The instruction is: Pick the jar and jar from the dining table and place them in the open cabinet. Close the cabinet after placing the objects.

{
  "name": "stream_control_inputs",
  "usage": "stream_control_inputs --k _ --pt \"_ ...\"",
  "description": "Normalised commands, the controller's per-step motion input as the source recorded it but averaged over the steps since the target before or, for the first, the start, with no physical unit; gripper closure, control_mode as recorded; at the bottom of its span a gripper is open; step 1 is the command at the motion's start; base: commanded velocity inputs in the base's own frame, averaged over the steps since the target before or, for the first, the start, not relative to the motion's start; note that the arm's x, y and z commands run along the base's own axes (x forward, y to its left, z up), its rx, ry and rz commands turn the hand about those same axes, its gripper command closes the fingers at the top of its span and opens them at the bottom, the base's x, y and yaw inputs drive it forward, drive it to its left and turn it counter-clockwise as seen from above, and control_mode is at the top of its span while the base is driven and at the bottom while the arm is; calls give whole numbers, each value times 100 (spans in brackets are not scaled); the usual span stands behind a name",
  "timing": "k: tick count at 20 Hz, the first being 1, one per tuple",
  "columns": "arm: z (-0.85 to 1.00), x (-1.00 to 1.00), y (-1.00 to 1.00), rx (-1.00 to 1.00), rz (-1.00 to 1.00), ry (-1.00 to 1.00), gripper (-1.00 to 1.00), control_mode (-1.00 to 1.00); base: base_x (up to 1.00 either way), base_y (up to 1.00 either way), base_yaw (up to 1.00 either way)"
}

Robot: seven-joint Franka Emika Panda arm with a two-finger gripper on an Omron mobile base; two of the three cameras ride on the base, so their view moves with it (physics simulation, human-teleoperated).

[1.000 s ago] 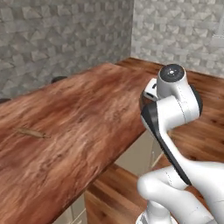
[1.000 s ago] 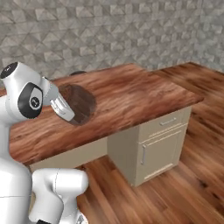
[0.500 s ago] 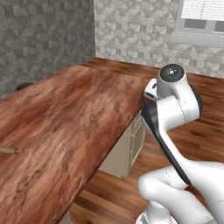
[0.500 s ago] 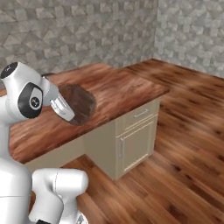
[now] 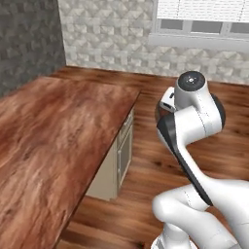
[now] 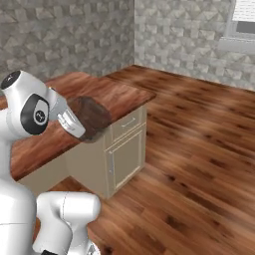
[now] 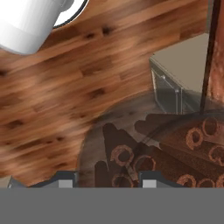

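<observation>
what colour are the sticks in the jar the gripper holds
Brown, with lighter reddish-brown curled ends, inside the clear jar; the hand view shows the sticks best.

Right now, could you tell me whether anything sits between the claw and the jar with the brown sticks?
Nothing does: the claw is already closed on the jar, whose brown sticks lie right between the fingertips in the hand view. The jar is carried off the dining table, above the wood floor. The cabinet is in sight.
</observation>
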Motion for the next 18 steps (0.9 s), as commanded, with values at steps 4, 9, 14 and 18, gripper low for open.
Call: stream_control_inputs --k 4,9,14,18 --pt "0 0 0 0 0 0 100 100 3 -44 -32" --pt "0 0 0 0 0 0 100 100 16 -51 -30" --pt "0 0 0 0 0 0 100 100 39 -73 -31" --pt "0 0 0 0 0 0 100 100 52 -73 -29"
